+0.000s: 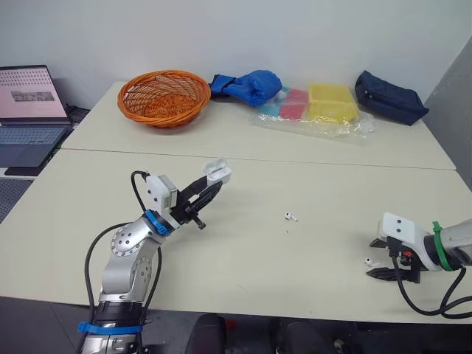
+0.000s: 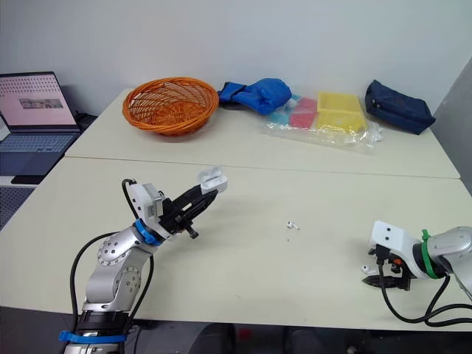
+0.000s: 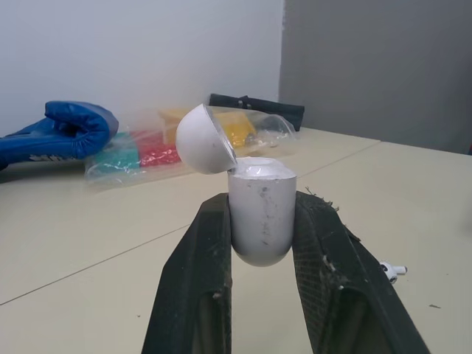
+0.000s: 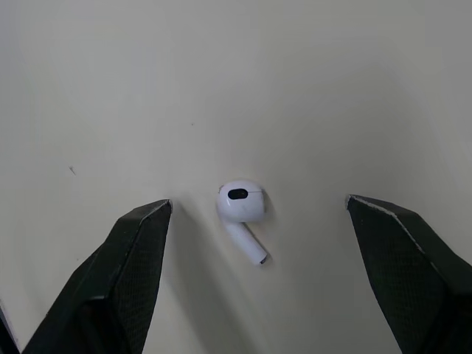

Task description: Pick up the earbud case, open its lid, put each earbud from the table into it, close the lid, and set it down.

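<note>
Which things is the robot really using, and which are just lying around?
Using: earbud case, lid open, in the left gripper; near earbud under the open right gripper; middle earbud on the table.
Lying around: orange basket; blue glove; plastic bag; navy pouch; laptop.

An orange basket [image 1: 163, 112], a blue glove [image 1: 251, 86], a plastic-wrapped pack [image 1: 317, 110] and a navy pouch [image 1: 389, 97] are lined along the far desk [image 1: 221, 136]; a laptop [image 1: 29, 110] is set at far left.

Left hand [image 1: 212, 184] aloft, clamped (on the case [image 3: 259, 214]); right hand [image 4: 258, 200] low, spread wide.
</note>
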